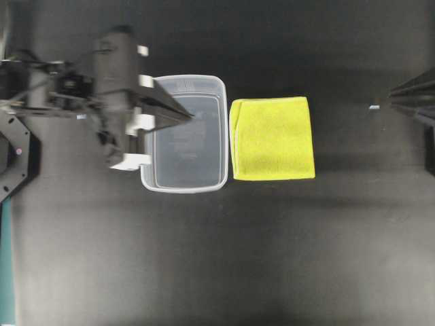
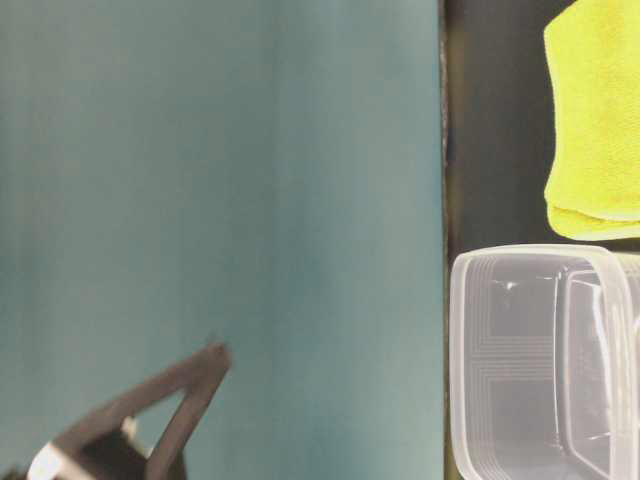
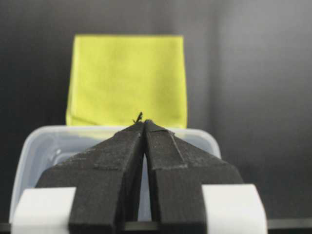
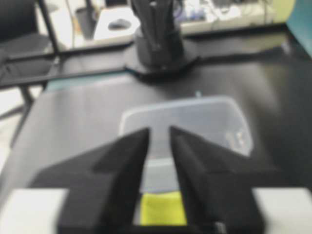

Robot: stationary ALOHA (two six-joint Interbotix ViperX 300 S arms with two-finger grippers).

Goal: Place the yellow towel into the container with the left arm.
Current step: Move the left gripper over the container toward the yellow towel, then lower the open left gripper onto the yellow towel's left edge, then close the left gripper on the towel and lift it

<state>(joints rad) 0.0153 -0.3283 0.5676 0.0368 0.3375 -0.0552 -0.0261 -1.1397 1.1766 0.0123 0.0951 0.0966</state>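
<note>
Now left fingers [image 3: 144, 122] pinched together, empty, above the tub [image 1: 219, 136], aimed at the towel [image 1: 273, 138] just beyond.

folded yellow towel [image 1: 272, 138] flat, beside clear container [image 1: 219, 88]

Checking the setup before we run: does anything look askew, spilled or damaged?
Nothing stands out. The towel lies flat and folded beside the upright, empty tub, and the left pincer hangs shut above the tub.
</note>
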